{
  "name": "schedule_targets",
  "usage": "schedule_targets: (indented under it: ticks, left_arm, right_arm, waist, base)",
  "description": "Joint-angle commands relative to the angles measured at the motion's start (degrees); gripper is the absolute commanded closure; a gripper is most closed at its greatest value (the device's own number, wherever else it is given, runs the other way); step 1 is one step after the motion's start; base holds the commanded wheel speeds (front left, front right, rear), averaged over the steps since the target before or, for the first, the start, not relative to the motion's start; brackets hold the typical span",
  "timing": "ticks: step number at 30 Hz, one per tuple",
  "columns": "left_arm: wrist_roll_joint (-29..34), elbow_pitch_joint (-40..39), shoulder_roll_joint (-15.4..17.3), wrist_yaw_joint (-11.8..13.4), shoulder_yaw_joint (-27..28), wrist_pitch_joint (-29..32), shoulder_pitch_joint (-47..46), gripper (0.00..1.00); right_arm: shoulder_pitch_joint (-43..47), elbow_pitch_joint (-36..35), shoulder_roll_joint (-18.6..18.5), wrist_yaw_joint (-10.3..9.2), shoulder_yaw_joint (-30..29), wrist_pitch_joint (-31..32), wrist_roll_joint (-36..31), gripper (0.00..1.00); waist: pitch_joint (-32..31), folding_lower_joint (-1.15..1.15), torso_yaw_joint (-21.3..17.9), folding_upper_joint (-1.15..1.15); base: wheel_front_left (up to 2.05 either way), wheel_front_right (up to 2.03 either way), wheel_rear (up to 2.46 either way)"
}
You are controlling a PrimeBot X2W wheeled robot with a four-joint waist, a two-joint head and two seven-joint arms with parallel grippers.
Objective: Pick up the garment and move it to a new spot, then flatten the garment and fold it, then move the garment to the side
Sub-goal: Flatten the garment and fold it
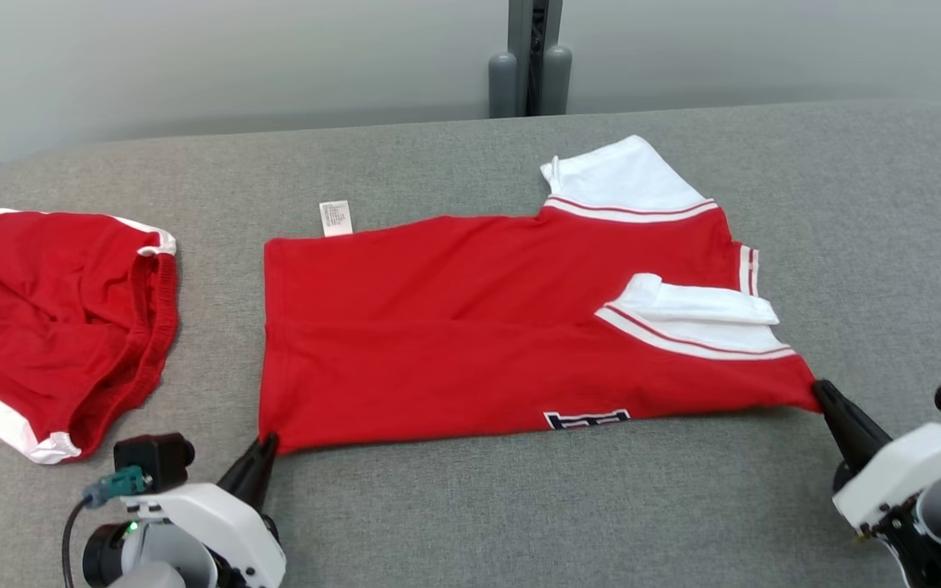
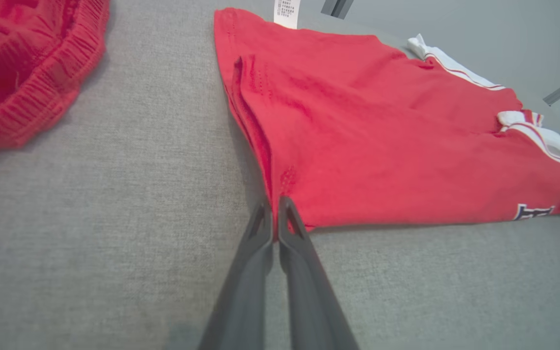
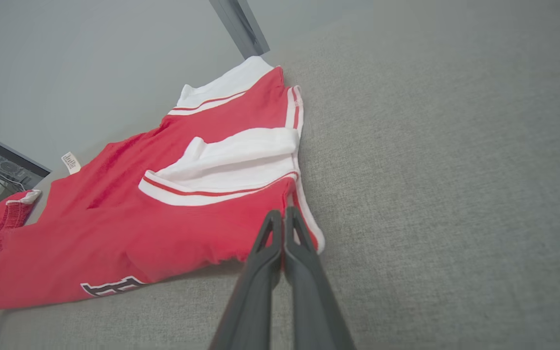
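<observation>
Pinching red shirt (image 1: 470,327) corners, left end effector (image 1: 269,443), right end effector (image 1: 821,387)

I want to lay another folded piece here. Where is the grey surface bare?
Bare: the right end beyond the red shirt, the far strip behind it, and the near strip between left hand and right hand. Crowded: the left, where red shorts leave a narrow gap.
</observation>
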Motion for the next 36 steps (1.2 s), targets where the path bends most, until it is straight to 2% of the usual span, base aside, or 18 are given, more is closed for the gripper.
schedule_targets:
  ticks: [1,15,36]
  left_arm:
    - [0.6,-0.7,0.6,0.5,0.0,-0.4,1.0,1.0]
    - [0.7,-6.9,2.1,3.3,-1.1,-1.3,6.9,1.0]
    - [-0.7,-9.2,3.3,6.7,-1.3,0.4,10.1,1.0]
  right_arm:
    - [1.4,-0.3,-0.9,-0.01,-0.1,-0.7,0.5,1.0]
    - [10.1,-2.2,-2.3,-0.01,-1.7,-2.9,2.3,1.0]
    - [13.8,-4.1,-0.6,-0.01,-5.2,-1.1,0.1,1.0]
  waist:
    - [-0.3,0.0,0.3,0.0]
    - [-2.1,0.0,1.1,0.0]
    - [-1.9,0.0,1.3,0.0]
  base:
    - [0.0,0.0,0.0]
    - [0.0,0.0,0.0]
    - [0.0,0.0,0.0]
